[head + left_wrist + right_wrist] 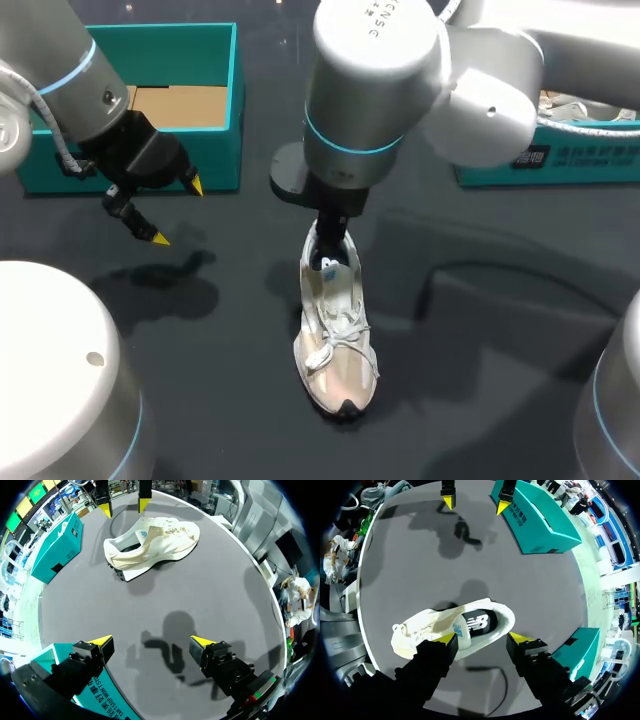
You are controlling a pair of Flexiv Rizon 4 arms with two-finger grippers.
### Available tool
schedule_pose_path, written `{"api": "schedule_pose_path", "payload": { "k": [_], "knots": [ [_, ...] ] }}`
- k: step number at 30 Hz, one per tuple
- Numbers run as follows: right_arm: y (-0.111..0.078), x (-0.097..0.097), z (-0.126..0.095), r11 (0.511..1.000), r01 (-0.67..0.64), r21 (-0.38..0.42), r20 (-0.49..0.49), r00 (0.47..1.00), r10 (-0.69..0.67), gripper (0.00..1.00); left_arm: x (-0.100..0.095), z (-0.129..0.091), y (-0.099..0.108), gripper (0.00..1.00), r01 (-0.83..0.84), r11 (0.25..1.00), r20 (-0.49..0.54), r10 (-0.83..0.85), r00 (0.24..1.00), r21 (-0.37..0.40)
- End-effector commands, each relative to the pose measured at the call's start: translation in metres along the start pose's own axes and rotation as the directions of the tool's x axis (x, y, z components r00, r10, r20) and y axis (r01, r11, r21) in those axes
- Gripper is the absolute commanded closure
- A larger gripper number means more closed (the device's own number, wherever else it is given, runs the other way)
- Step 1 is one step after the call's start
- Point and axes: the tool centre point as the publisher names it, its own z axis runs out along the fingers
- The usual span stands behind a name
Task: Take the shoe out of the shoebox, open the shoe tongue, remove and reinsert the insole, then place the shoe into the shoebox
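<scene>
Cream sneaker out of the teal shoebox, resting around the middle of the dark counter, toe toward the near edge. First step judged done. Shoebox open and bare inside, at the far-left corner. Laces crossed over the tongue, tongue apparently not yet pulled open. Dark insole seated inside, seen through the heel opening. Right gripper just above the heel, jaws spread, one tip over the shoe's side and the other beside the heel collar; pinching nothing, as far as can be told. Left gripper well apart from the sneaker, hovering beside the shoebox, jaws spread and empty. Left to do, by this reading: opening the tongue, pulling out and refitting the insole, then returning the sneaker to the shoebox.
</scene>
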Motion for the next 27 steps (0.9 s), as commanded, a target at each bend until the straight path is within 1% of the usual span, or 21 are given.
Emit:
{"api": "schedule_pose_path", "payload": {
  "k": [1,2,17,21,27],
  "knots": [
    [0.007,-0.006,0.005,0.999,0.038,-0.007,-0.012,0.999,-0.038,0.0,0.001,-0.001,0.0,0.0,-0.001,1.0,0.001,0.001,1.0,-0.002],
    [0.007,-0.008,0.005,0.999,0.042,-0.007,-0.022,0.999,-0.042,0.0,0.001,-0.001,0.0,0.0,-0.001,1.0,0.001,0.001,1.0,-0.002],
    [0.007,-0.008,0.005,0.999,0.047,-0.009,-0.017,0.999,-0.047,0.0,0.001,-0.001,0.0,0.0,-0.001,1.0,0.001,0.001,1.0,-0.002],
    [0.013,-0.015,0.009,0.996,0.094,-0.004,-0.001,0.996,-0.094,0.0,0.001,-0.001,0.0,0.0,-0.001,1.0,0.001,0.001,1.0,-0.002],
    [0.024,-0.033,0.02,0.987,0.16,0.031,0.045,0.986,-0.162,0.0,0.001,-0.001,0.0,0.0,-0.001,1.0,0.001,0.001,1.0,-0.002]
  ]
}}
